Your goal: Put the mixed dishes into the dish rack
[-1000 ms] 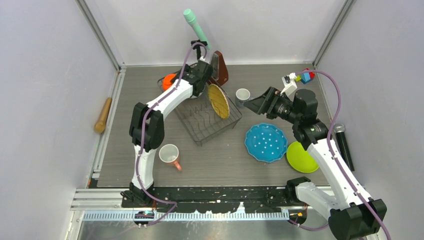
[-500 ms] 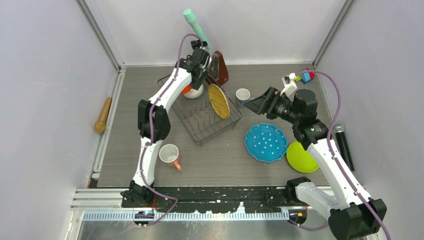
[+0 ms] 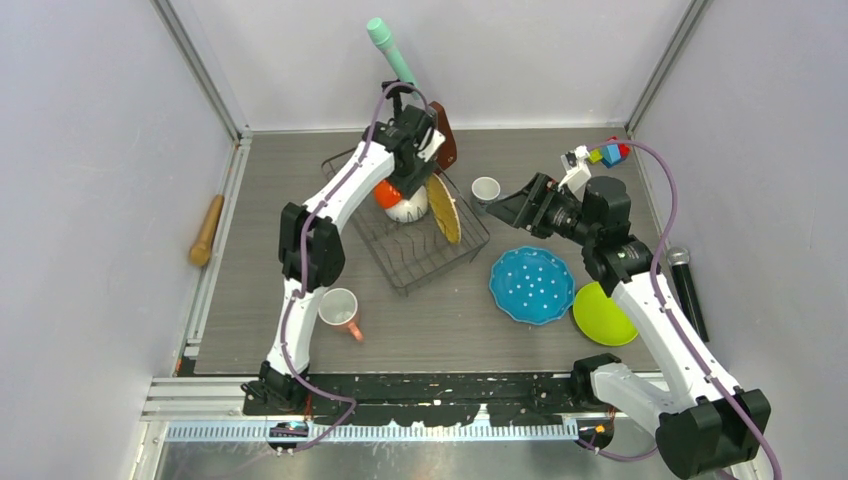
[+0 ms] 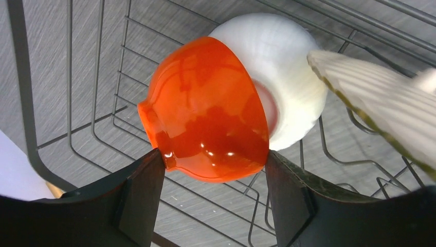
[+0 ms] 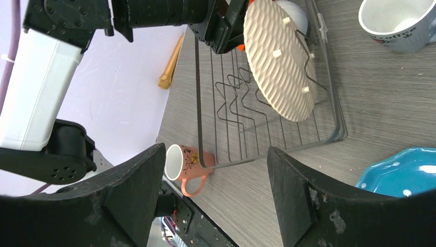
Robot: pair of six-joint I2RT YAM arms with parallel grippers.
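My left gripper (image 3: 408, 178) reaches into the black wire dish rack (image 3: 424, 266) and is shut on the orange bowl (image 3: 384, 192), which rests against the white bowl (image 3: 410, 208). In the left wrist view the fingers (image 4: 141, 190) press both sides of the orange bowl (image 4: 205, 113) above the rack wires (image 4: 69, 103), with the white bowl (image 4: 280, 62) behind. The yellow woven-pattern plate (image 3: 441, 205) stands upright in the rack. My right gripper (image 3: 495, 206) is open and empty by the small grey mug (image 3: 485, 188). The pink mug (image 3: 340, 311), blue dotted plate (image 3: 531, 284) and lime green plate (image 3: 603, 316) lie on the table.
A wooden rolling pin (image 3: 208, 229) lies along the left edge. A brown metronome (image 3: 444, 140) stands behind the rack. A black microphone (image 3: 688, 290) lies at the right edge. The right wrist view shows the rack (image 5: 197, 103), yellow plate (image 5: 280, 62), pink mug (image 5: 187, 162) and grey mug (image 5: 396, 20).
My left gripper has moved the orange bowl a little further into the rack, towards the yellow plate. The right arm has barely moved.
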